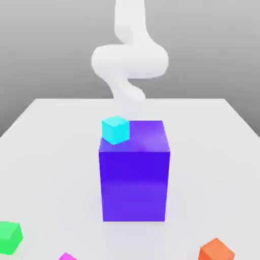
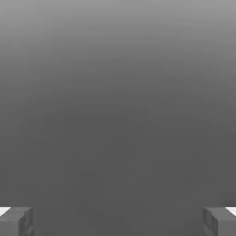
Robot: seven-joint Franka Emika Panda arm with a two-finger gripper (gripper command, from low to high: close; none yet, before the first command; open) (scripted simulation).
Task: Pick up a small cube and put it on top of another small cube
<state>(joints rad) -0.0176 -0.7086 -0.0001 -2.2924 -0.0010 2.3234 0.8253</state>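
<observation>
Claw (image 2: 118,221): fingertips (image 2: 16,221) at opposite edges of hand view, spread to full width, nothing between them, nothing held.

Cyan cube (image 1: 116,129): resting on top of large purple block (image 1: 134,177), near its top corner toward the exterior view's left, close to the edge. Already sitting high; not on another small cube.

Other small cubes on bench (image 1: 40,152): green cube (image 1: 10,237) at the exterior view's lower left, orange cube (image 1: 217,250) at lower right, magenta cube (image 1: 67,256) partly cut off at bottom edge. All well apart from one another.

Risks, judged:
- Cyan cube near block edge; off-centre descent or finger brushing a side likely to push it off.
- Purple block tall; low sweep toward bench cubes likely to strike it.
- Target cube small; placement slightly off-centre likely to tip the stack.

Surface: bench plain white, smooth, faintly glossy; sliding under a nudge probable. Room: featureless grey backdrop. White arm (image 1: 129,61) raised behind block.
</observation>
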